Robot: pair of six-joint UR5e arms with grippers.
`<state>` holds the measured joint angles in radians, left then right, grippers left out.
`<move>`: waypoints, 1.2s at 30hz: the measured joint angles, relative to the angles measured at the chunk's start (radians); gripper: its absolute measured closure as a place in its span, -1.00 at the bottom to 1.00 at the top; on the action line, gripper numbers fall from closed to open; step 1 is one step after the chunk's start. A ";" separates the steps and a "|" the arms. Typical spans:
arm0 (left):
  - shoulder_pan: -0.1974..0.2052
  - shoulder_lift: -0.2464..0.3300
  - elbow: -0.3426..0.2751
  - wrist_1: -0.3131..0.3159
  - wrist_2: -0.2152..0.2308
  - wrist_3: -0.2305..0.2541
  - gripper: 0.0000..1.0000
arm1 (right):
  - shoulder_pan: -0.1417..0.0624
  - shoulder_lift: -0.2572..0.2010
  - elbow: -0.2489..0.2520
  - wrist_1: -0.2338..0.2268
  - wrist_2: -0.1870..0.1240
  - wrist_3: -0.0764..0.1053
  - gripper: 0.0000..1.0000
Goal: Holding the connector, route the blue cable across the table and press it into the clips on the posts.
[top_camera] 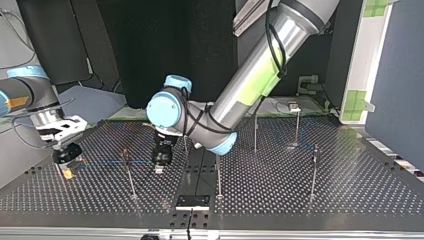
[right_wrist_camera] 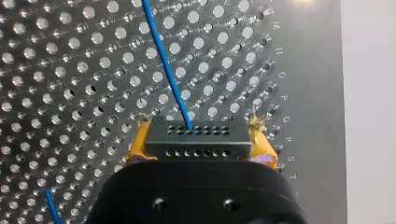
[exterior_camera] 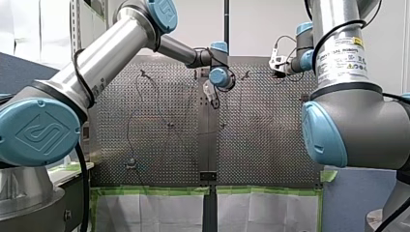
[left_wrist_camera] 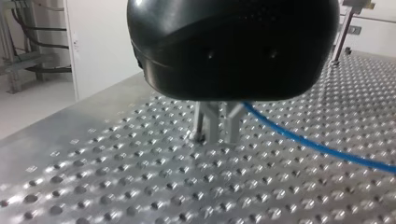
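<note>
Perforated table (top_camera: 300,190) lies under my right gripper (right_wrist_camera: 201,140), at the top view's nine o'clock, clamped tight on the connector (right_wrist_camera: 196,145), probably the one stiff handhold, while the thin blue cable (right_wrist_camera: 163,60), likely light and floppy, runs toward my left gripper (left_wrist_camera: 218,128), whose hold I cannot tell.

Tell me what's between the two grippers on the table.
In the top view, one post stands between my left gripper and my right gripper, which holds the connector; the blue cable runs past it.
</note>
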<state>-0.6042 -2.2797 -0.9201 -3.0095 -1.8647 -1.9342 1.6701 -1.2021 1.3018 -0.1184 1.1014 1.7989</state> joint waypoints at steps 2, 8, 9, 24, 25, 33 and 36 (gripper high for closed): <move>-0.006 0.000 -0.003 -0.005 0.000 0.000 -0.84 | 0.000 0.000 0.000 0.000 -0.003 0.000 1.00; -0.023 0.001 -0.006 -0.039 -0.003 0.002 -1.00 | 0.000 0.000 0.000 0.003 -0.012 0.000 1.00; -0.025 0.001 -0.006 -0.044 -0.003 0.002 -1.00 | 0.000 0.000 0.000 0.004 -0.013 0.000 1.00; -0.067 0.017 -0.030 -0.175 -0.014 0.004 -1.00 | 0.003 0.000 0.000 0.009 -0.034 0.001 1.00; -0.068 0.023 -0.037 -0.180 -0.013 0.004 -1.00 | 0.004 0.000 0.000 0.010 -0.035 0.001 1.00; -0.073 0.088 -0.102 -0.143 -0.010 0.006 -1.00 | 0.007 0.000 0.000 0.012 -0.036 0.001 1.00; -0.074 0.115 -0.129 -0.117 -0.012 0.012 -1.00 | 0.008 0.000 0.000 0.012 -0.037 0.001 1.00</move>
<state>-0.6787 -2.1650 -1.0493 -3.1265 -1.8765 -1.9221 1.6784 -1.2021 1.3020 -0.1061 1.0648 1.7996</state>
